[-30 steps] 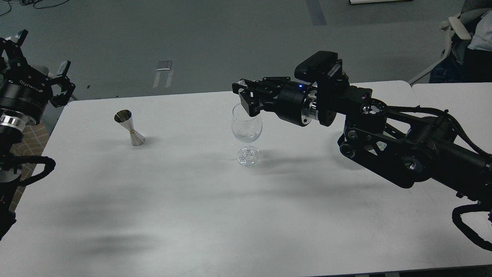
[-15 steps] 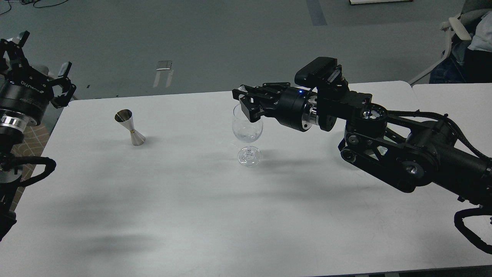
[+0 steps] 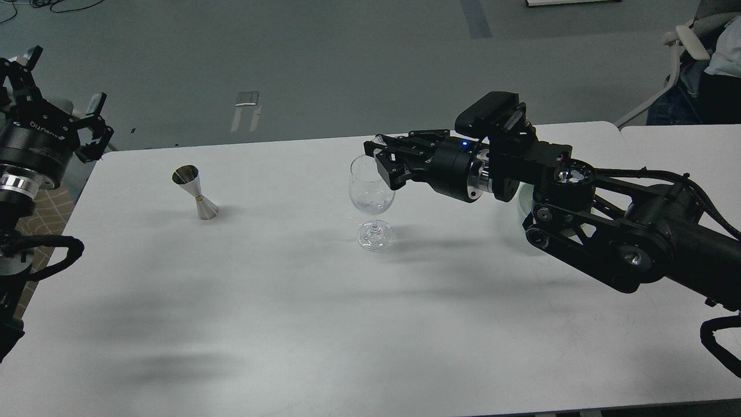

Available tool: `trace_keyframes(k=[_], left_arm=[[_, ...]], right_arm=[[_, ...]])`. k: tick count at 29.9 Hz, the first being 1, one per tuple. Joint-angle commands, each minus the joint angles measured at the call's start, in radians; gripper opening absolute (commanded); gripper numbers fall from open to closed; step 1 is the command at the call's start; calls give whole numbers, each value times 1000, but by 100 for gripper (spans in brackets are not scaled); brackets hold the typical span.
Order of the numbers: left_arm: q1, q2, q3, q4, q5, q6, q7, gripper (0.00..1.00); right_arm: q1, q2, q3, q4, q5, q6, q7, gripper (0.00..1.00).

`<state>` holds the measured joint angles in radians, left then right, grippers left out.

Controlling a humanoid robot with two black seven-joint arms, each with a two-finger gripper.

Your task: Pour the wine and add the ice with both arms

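Note:
A clear stemmed wine glass (image 3: 372, 194) stands upright near the middle of the white table (image 3: 278, 301). Clear glinting ice (image 3: 370, 203) lies at the bottom of its bowl; I cannot tell any wine apart from it. My right gripper (image 3: 382, 157) is level with the glass rim, just to its right, with its fingers apart and a clear piece of ice at their tips. My left gripper (image 3: 63, 80) is open and empty, raised off the table's far left corner. A sliver of the pale green bowl (image 3: 522, 201) shows behind my right arm.
A steel jigger (image 3: 196, 193) stands on the left part of the table. My right arm (image 3: 608, 231) stretches across the right side of the table. A second white table (image 3: 689, 147) and a chair (image 3: 686, 52) are at the far right.
My right gripper has drawn back to the right, from over the glass rim to beside it. The bowl's edge now shows behind the arm. The left arm has barely moved.

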<state>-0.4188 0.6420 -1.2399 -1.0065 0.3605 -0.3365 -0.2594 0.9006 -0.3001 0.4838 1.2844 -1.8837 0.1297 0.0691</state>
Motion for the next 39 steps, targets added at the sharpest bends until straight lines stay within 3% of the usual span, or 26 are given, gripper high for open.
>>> trace_keyframes(k=[1,16,17,19,34,39], left_arm=[[-1,-1,-1,0,0,4,0,98],[-1,-1,0,0,0,1,0,98],[-1,-1,0,0,0,-1,0,98],[-1,-1,-1,0,0,1,0,98],[-20,2,-1,-9,0,-10,17,98],[-17,2,-4,-9,-3,-73,2,98]], right_arm=[[1,1,6,1,0,-4,0,28],[8,-2,33,30,6,-7,0,51],[8,-1,47,30,8,-9,0,57],[3,10,123,30,17,-10,3,99],[-40,87,648,12,50,-12,1,100],[-81,76,794,-52,335,-10,-3,100]])
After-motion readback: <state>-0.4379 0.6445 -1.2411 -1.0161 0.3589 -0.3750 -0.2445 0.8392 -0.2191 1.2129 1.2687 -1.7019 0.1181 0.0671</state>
